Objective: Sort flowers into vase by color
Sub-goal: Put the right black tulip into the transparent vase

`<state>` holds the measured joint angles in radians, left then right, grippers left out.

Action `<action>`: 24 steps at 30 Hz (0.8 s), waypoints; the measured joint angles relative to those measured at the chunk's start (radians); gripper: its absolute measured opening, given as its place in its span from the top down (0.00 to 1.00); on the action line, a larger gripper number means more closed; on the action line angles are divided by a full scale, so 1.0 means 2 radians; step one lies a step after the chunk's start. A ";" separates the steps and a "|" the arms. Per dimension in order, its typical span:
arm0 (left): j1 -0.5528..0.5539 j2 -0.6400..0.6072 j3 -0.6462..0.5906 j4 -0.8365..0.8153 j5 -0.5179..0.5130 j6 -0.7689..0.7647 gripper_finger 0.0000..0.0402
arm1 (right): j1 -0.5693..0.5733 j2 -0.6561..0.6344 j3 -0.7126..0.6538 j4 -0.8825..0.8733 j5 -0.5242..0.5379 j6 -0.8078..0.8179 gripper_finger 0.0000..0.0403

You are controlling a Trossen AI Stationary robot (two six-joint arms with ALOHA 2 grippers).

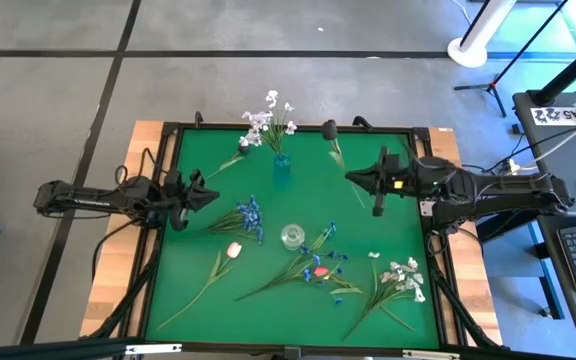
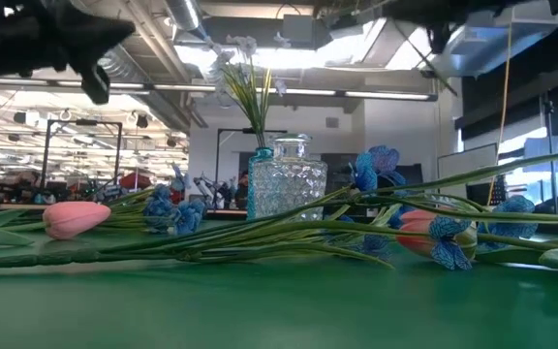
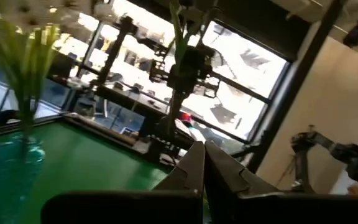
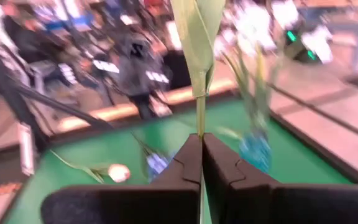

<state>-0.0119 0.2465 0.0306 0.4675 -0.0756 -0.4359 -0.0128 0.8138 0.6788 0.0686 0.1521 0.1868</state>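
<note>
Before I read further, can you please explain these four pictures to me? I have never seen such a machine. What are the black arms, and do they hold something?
It is a robot with two dark arms at a green table. One picture looks straight down, one looks level across the tabletop, and two come from cameras on the wrists.

The right gripper is shut on a thin green stem; from above, that stem carries a dark bud. The left gripper is shut and holds nothing; it is moving at the table's left side.

On the table stand a blue vase holding white flowers, and an empty clear vase. Around them lie blue sprigs, a pink tulip and more white blossoms.
</note>
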 joint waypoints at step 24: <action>-0.061 0.475 0.338 0.121 -0.069 0.186 0.88 | 0.000 0.135 0.000 0.220 -0.083 -0.032 1.00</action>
<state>-0.1337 1.1965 0.7074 0.7093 -0.2129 -0.0648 -0.0135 1.0847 0.6792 0.5089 -0.0130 0.1219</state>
